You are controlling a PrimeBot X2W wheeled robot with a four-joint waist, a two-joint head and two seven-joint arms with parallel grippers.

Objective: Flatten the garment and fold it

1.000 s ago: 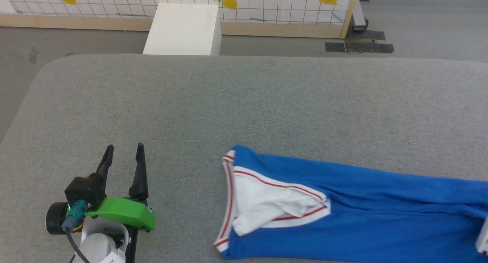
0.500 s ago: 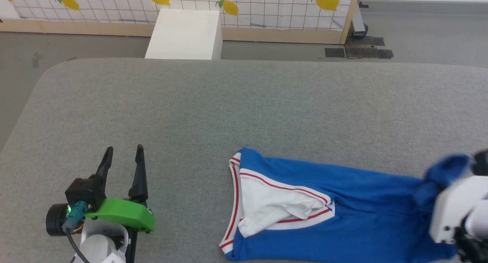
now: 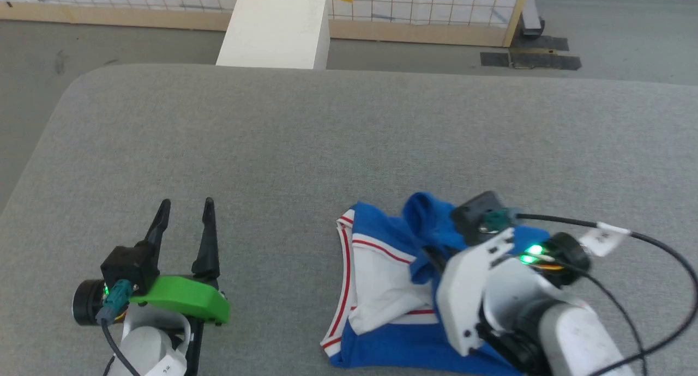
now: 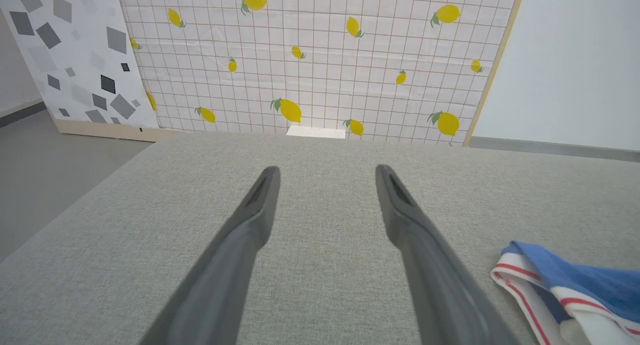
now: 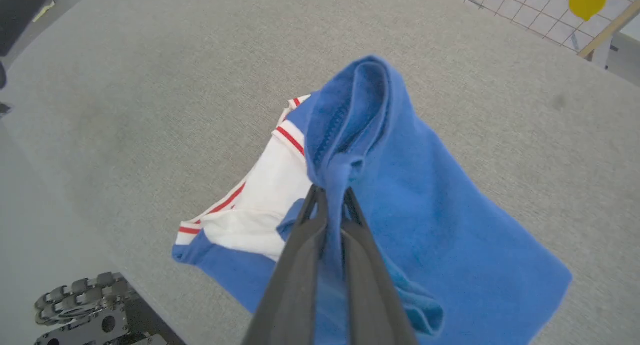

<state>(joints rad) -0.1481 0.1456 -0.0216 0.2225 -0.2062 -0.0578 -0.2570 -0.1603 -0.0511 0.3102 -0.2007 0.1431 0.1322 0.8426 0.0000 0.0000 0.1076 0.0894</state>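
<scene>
Right gripper [image 5: 332, 192] is clamped tight on a pinch of the bright blue jersey T-shirt with white sleeves and red-striped white trim [image 5: 440, 195]. That pinch stands up as a rumpled blue fold above the fingertips, with the rest of the shirt bunched under it on the grey fabric-covered table [image 3: 272, 147].

The shirt sits right of centre, close to the table's near edge. In the right wrist view its striped corner is just beside that edge, with the robot's wheeled base [image 5: 85, 305] below.

Left gripper [image 3: 187, 201] is spread wide with nothing between its fingers, well apart from the shirt's striped hem. There's loads of bare grey surface ahead of it and beyond the shirt, out to the rounded far-left corner.

Past the far edge are a white box [image 3: 275, 30] and a lemon-print grid panel [image 4: 325, 60].

The white tag [image 3: 600, 237] on the right arm's cable has marks too small to read.
</scene>
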